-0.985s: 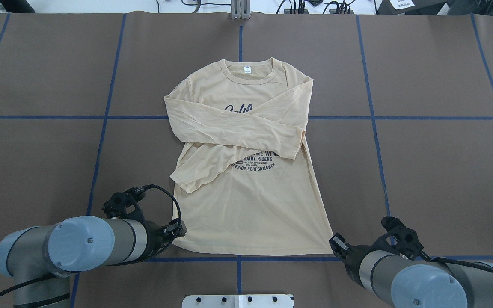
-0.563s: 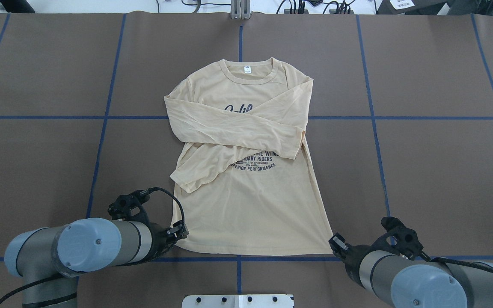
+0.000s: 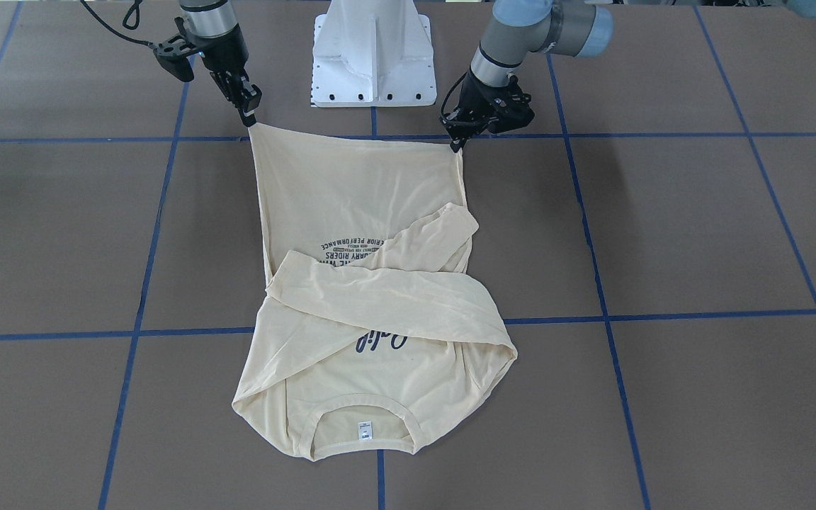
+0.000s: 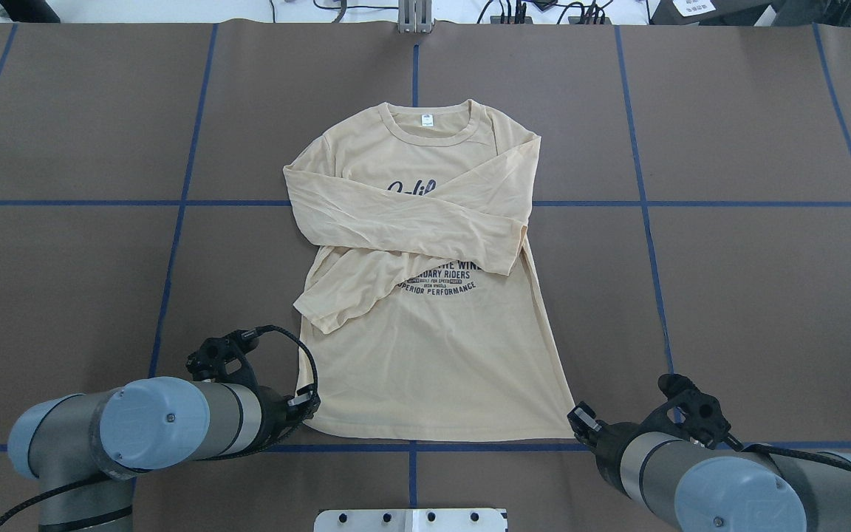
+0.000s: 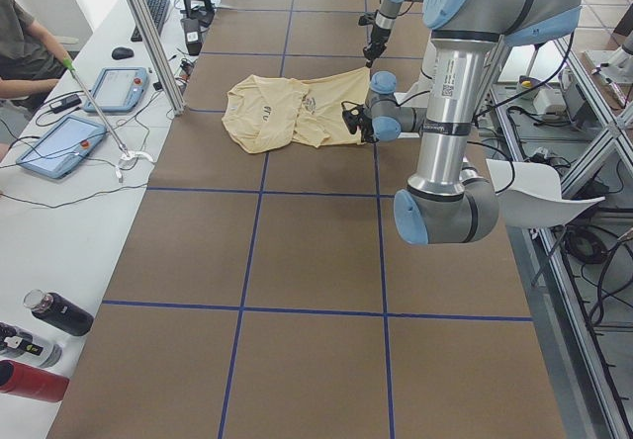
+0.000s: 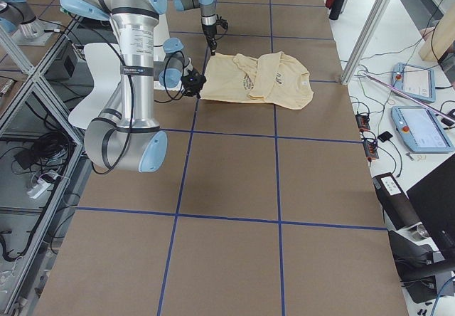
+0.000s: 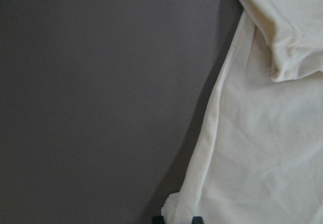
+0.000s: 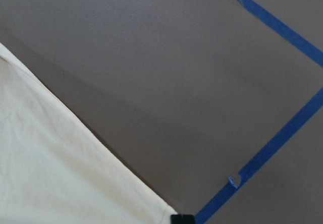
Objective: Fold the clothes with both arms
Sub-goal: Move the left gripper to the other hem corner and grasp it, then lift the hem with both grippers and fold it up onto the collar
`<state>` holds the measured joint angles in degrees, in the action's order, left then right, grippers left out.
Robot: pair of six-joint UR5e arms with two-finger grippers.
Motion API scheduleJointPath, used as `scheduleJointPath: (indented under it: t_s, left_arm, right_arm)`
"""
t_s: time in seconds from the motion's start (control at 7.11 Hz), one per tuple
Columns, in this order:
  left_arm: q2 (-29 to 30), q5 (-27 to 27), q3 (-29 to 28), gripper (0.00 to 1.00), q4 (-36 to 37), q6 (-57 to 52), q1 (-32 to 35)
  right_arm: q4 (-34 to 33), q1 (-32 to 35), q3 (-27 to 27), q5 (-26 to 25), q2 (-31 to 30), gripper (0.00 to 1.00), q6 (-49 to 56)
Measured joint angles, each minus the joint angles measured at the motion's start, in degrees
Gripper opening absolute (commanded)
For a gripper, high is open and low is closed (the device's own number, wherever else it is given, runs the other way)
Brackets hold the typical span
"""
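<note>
The cream-yellow shirt (image 4: 433, 355) lies face up on the brown table, neck away from me, with both sleeves crossed over the navy print. My left gripper (image 4: 307, 410) sits at the near left hem corner; in the left wrist view the cloth (image 7: 262, 148) runs down between its fingertips (image 7: 198, 219), and it is closing on that corner. My right gripper (image 3: 249, 120) pinches the other hem corner, and the hem (image 3: 358, 142) runs loosely between the two grippers. In the right wrist view the shirt edge (image 8: 50, 173) ends at the fingertip (image 8: 181, 219).
The white pedestal base (image 3: 371, 57) stands just behind the hem, between the arms. Blue tape lines (image 4: 640, 203) grid the brown table cover. A metal post (image 4: 414, 15) rises at the far edge. A person (image 5: 25, 48) sits at a side desk with tablets.
My left arm has shifted a little to the right and settled at the left hem corner. The right arm and the shirt's body have stayed put.
</note>
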<state>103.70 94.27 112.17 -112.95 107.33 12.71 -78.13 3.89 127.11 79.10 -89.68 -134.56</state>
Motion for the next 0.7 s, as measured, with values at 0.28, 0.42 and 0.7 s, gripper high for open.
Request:
scheduleJointPath:
  t_s: [0.28,0.42,0.7]
  left_arm:
    - [-1.3,1.0,3.2,0.0,0.7,-0.2,0.3]
    - [-2.7,1.5,5.4,0.0,1.2,-0.2,0.3]
    - [-5.1,2.8,10.9,0.0,3.8,-0.2,0.1]
  right_arm:
    - [0.0,0.0,0.3,0.1,-0.2,0.0,0.0]
    - [0.0,0.0,0.9,0.3,-0.5,0.0,-0.1]
    - [-0.1,-1.0,3.8,3.5,-1.1,0.0,-0.3]
